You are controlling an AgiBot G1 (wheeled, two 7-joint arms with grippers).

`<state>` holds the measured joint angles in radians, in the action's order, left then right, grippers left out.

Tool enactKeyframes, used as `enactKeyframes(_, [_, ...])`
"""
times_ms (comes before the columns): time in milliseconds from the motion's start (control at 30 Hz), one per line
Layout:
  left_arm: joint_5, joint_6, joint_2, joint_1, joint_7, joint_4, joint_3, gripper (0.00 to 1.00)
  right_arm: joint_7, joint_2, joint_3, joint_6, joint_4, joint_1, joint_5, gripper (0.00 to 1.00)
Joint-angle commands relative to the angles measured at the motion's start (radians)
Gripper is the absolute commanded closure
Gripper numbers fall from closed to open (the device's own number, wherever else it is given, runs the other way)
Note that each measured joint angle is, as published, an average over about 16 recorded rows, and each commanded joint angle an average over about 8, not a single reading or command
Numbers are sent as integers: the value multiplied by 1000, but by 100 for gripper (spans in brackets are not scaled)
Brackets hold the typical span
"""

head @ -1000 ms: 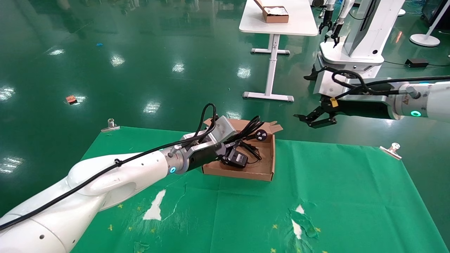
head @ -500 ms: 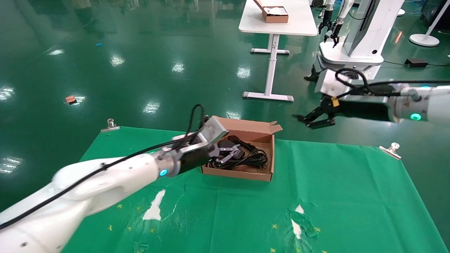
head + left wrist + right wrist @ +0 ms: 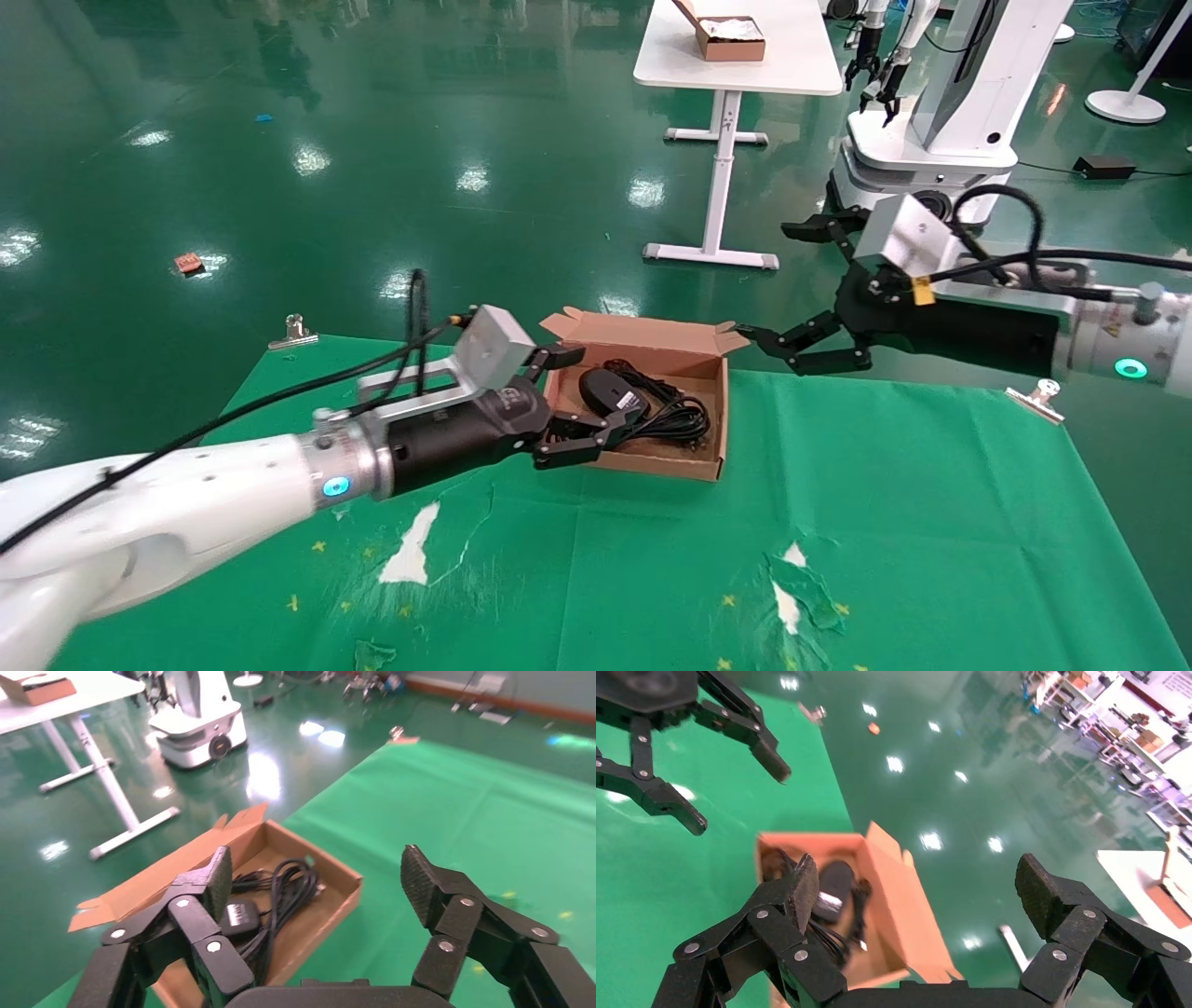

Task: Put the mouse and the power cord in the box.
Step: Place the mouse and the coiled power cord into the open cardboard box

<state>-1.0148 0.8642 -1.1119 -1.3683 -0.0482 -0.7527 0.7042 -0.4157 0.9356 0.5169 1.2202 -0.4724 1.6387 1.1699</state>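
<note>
The brown cardboard box (image 3: 694,464) sits on the green cloth, its flaps along the far rim. Inside lie the black mouse (image 3: 607,390), pale label up, and the coiled power cord (image 3: 675,424). My left gripper (image 3: 596,391) is open at the box's near left side, holding nothing. My right gripper (image 3: 765,280) hangs open by the box's far right corner flap, empty. The left wrist view shows the box (image 3: 344,879), mouse (image 3: 239,917) and cord (image 3: 289,888) beyond its gripper (image 3: 316,874). The right wrist view shows the box (image 3: 891,903), mouse (image 3: 832,885) and its gripper (image 3: 919,881).
The green cloth (image 3: 885,522) has torn white patches (image 3: 792,596) near its front and metal clips (image 3: 294,330) at its far corners. Beyond stand a white table (image 3: 745,70) with a small carton (image 3: 731,39), and another robot (image 3: 959,93).
My left gripper let the power cord go into the box, opened wide and drew back toward the left. The cord settled in the box. My right gripper moved toward the box's far right corner.
</note>
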Motion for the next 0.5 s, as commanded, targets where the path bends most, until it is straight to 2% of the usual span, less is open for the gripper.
enactKeyframes(33, [14,32,25,15,12,-27,-22,0,30,-16,-12,14,-40,-28,-22,0])
enactKeyframes(500, [116,257,204,119,96,-216,-173,0,238,-128,-93,108,-320,-222,-173,0])
